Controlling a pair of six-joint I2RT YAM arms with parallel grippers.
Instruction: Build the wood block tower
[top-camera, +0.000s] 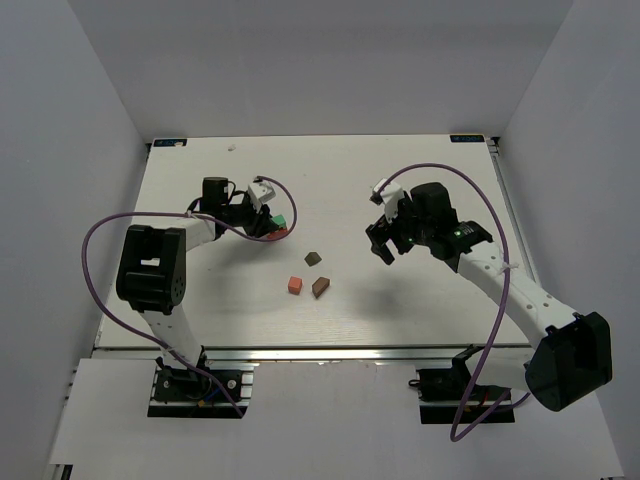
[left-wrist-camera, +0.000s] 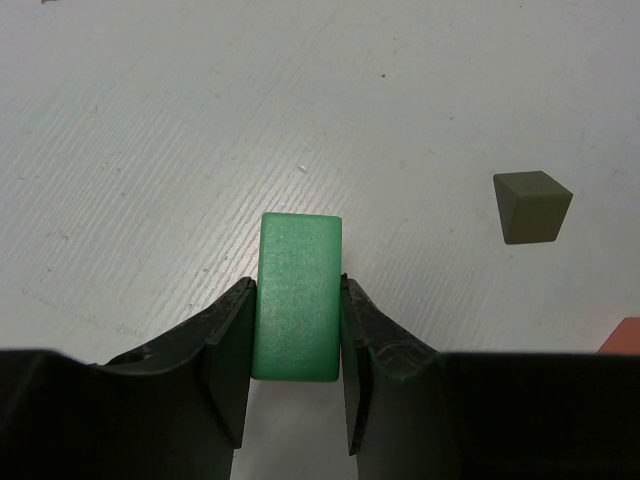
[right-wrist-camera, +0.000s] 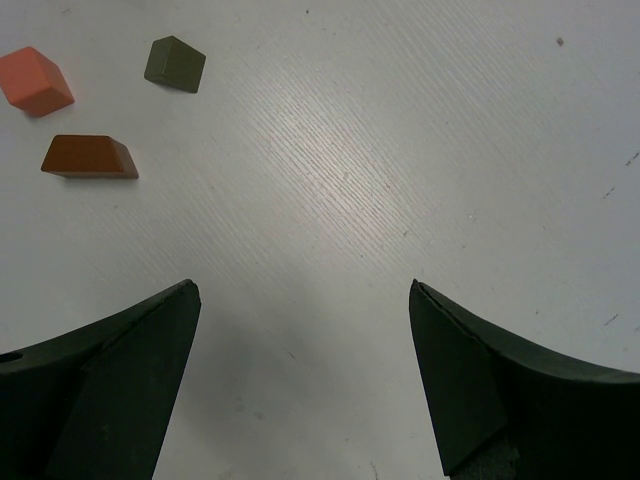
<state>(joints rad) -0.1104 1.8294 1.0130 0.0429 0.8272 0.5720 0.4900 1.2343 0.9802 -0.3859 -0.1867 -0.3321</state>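
My left gripper (left-wrist-camera: 296, 285) is shut on the mint-green slab (left-wrist-camera: 298, 295) and holds it by its long sides just over the table; in the top view the slab (top-camera: 280, 220) sits at the gripper's tip. The red piece (top-camera: 277, 234) lies right under it, out of the left wrist view. The orange cube (top-camera: 295, 285), a brown wedge (top-camera: 321, 287) and a dark block (top-camera: 313, 258) lie apart at mid-table, and also in the right wrist view: cube (right-wrist-camera: 35, 81), wedge (right-wrist-camera: 89, 157), block (right-wrist-camera: 175, 63). My right gripper (right-wrist-camera: 303, 290) is open and empty, right of them (top-camera: 385, 242).
The white table (top-camera: 420, 310) has a metal rail along its near edge and white walls on three sides. Purple cables loop off both arms. The dark block (left-wrist-camera: 531, 206) lies ahead and right of the left gripper.
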